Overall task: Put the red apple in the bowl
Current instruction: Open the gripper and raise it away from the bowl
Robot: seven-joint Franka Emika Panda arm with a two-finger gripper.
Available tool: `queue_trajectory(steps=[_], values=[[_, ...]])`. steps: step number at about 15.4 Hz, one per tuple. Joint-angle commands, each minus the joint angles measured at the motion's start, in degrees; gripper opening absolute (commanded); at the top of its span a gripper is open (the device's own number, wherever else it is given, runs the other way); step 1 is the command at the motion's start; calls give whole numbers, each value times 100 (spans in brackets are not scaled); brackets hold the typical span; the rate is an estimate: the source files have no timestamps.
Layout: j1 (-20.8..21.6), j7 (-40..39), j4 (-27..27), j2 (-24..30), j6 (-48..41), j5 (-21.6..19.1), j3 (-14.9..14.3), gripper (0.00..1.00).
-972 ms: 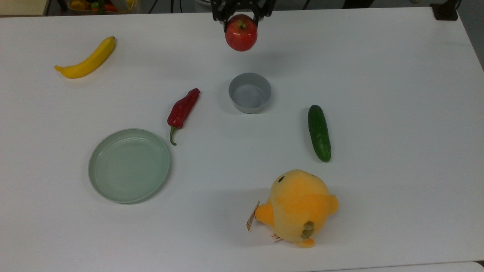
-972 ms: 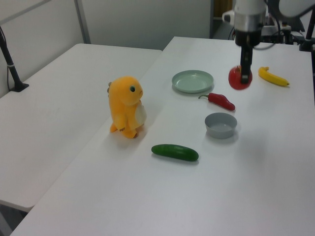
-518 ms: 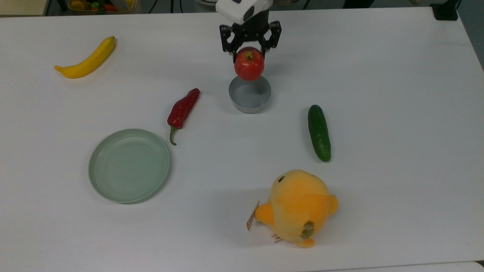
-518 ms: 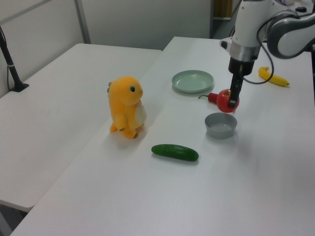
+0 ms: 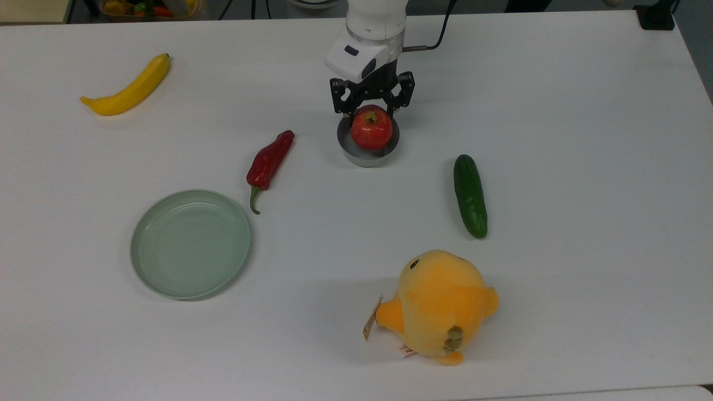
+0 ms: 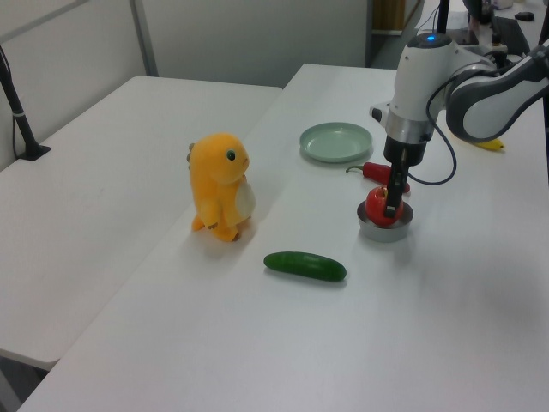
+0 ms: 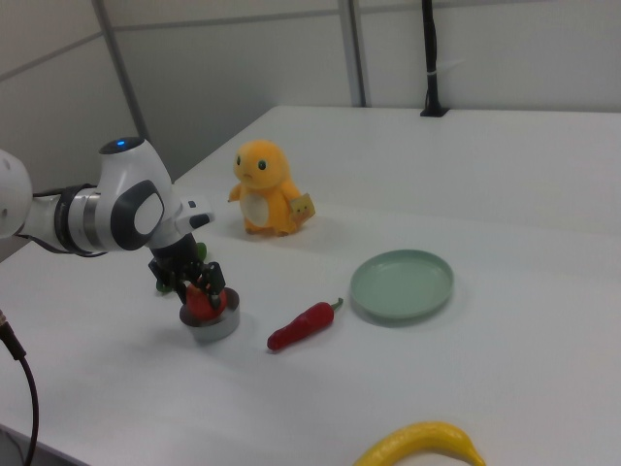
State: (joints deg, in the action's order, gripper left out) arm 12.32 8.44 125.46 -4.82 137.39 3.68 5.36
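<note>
one red apple [image 5: 371, 128] sits down inside the one grey bowl [image 5: 367, 156], its upper half rising above the rim and its stem dimple facing up. the tool [image 5: 371, 109] is lowered over it from the far side in the top view, its black fingers [image 5: 341, 106] clamped on the red apple at either side. in the left view the tool [image 6: 391, 206] hangs straight down from the white arm [image 6: 420, 86] into the bowl [image 6: 384, 230], with the red apple [image 6: 377, 206] partly hidden behind a finger. in the right view the red apple [image 7: 202, 303] shows as a red patch between the fingers above the bowl [image 7: 211, 326].

on the white worktop [image 5: 585, 167] lie one dark-red chili pepper [image 5: 269, 162], near the bowl on the top view's left; one pale-green plate [image 5: 190, 243], just beside the pepper's stem end; one yellow banana [image 5: 129, 89], well apart toward the top view's upper left; one green cucumber [image 5: 470, 195], on the top view's right of the bowl; and one orange plush toy [image 5: 439, 304] with a paper tag, near the front edge. nothing but the red apple lies in the bowl, and the plate holds nothing.
</note>
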Motion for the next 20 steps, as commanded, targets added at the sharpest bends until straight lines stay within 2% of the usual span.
queue_trajectory(steps=[1,2,3,4,5,6,12,18,20], values=[[34,185,40,-88,130,9,9,25],[25,193,40,-106,130,9,9,34],[8,185,31,-115,130,9,9,53],[-10,193,22,-115,122,9,9,77],[-10,193,13,-98,104,9,9,91],[-10,246,13,-89,95,9,9,99],[-19,352,-126,60,-254,9,9,100],[-36,360,-1663,385,-2617,-26,-61,100],[-220,369,-2347,491,-3381,-17,-157,100]])
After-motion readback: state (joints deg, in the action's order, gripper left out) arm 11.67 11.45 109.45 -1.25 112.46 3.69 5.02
